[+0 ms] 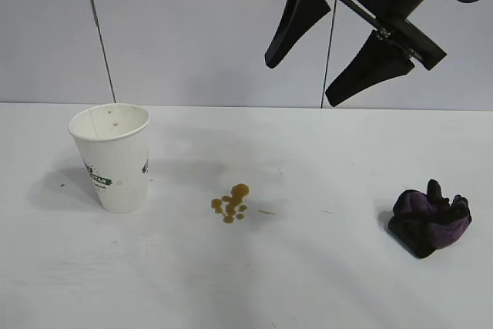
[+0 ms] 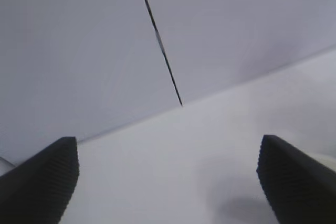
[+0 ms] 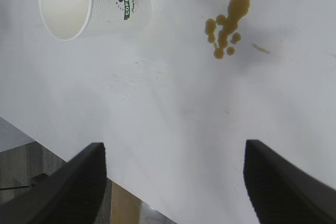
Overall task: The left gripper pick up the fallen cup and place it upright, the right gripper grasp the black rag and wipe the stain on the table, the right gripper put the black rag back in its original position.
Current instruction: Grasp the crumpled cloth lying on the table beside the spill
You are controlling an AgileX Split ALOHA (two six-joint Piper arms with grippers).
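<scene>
The white paper cup with its green logo stands upright at the left of the table. Amber-brown stain drops sit near the middle. The black and purple rag lies bunched at the right. My right gripper hangs high above the table's right half, open and empty, well above the rag. Its wrist view looks down on the cup and the stain, with the gripper holding nothing. My left gripper is out of the exterior view; in its wrist view its fingers stand wide apart over bare table.
A thin dark panel seam runs down the pale back wall behind the cup, and a second seam shows behind the right gripper. The right wrist view shows the table's edge with floor beyond it.
</scene>
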